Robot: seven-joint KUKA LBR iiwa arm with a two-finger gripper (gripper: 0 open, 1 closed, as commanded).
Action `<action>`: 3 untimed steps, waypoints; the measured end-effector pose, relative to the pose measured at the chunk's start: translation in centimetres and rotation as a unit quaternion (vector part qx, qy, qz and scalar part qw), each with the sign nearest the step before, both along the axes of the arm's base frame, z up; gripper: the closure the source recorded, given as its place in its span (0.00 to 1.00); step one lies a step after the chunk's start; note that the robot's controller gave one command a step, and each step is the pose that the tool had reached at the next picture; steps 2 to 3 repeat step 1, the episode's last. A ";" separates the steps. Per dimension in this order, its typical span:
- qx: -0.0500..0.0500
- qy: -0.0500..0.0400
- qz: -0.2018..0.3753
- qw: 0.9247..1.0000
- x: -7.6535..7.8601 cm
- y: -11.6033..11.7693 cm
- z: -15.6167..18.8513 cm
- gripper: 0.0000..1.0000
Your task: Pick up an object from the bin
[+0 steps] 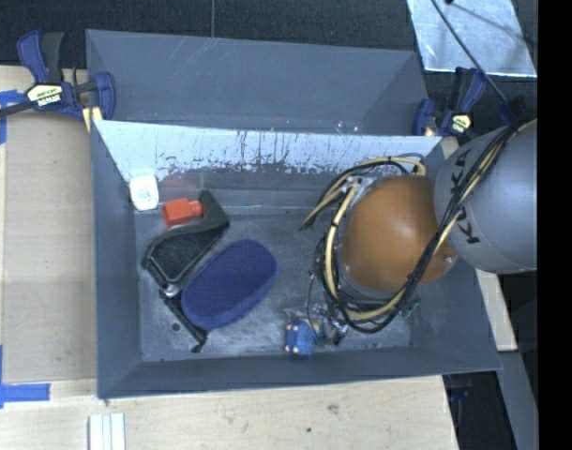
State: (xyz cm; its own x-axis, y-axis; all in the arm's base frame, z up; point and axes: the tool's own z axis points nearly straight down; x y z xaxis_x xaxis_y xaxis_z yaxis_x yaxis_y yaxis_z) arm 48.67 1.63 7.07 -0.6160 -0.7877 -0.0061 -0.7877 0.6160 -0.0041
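looked down into a grey metal bin (117, 279). found the arm reaching in from the right, its orange wrist cover (389, 237) ringed with black and yellow cables and hanging low over the right half of the floor. made out the gripper (325, 324) as a dark tangle under the cover's lower left edge, near the front wall; could not tell whether open or closed, being mostly hidden by the cover. spotted a small blue thing (300, 338) just left of the gripper, close to the front wall and nearest of all; could not tell whether touching or merely beside, and saw nothing clearly held. noted the rest well apart on the left half: a dark blue oval pad (230, 282) lying flat, a black handle-shaped piece (183, 244) touching its upper left side, an orange-red block (182, 212) just above that, a small white piece (143, 192) in the back left corner, and a thin black rod (185, 326) below the pad.
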 end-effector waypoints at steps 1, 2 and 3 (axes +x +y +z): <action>-0.001 -0.002 0.002 1.000 0.2 1.4 14.9 1.00; -0.001 -0.002 0.002 1.000 0.2 1.4 14.9 1.00; -0.001 -0.002 0.002 1.000 0.2 1.4 14.9 1.00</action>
